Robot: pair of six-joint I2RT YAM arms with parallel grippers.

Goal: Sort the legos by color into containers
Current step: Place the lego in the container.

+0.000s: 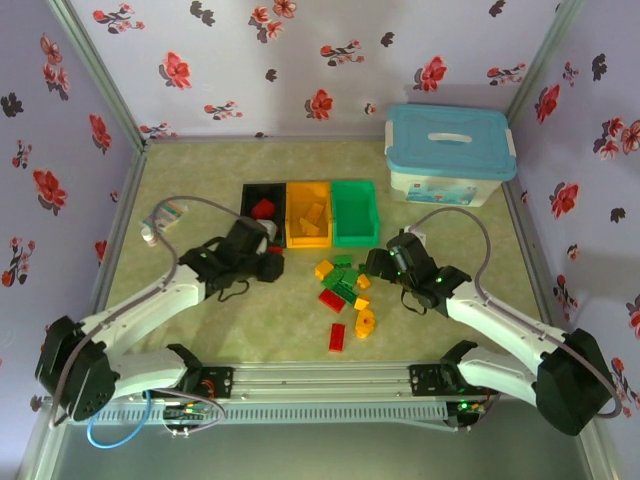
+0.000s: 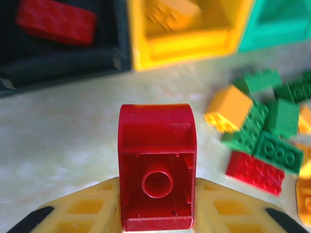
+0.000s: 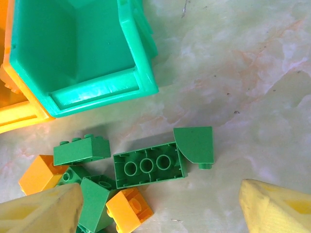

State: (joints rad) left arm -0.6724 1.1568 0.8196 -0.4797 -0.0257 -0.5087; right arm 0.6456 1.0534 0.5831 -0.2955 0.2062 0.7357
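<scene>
1. Left gripper [image 2: 156, 204]: fingers clamped on red curved brick [image 2: 156, 145], hollow underside facing wrist camera, near black bin [image 2: 58, 68]
2. Right gripper [image 3: 160, 206]: fingers spread wide, empty, above green brick [image 3: 149, 166], underside up, long axis crosswise
3. Lidded white box [image 1: 450, 150]: label unreadable

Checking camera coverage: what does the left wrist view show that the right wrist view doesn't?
Left wrist, not right: the left pincer shut on a red brick, and the black bin with another red brick inside. Right wrist, not left: the open right pincer and a curved green piece. Both: the green bin, the orange bin and loose green and orange bricks.
</scene>
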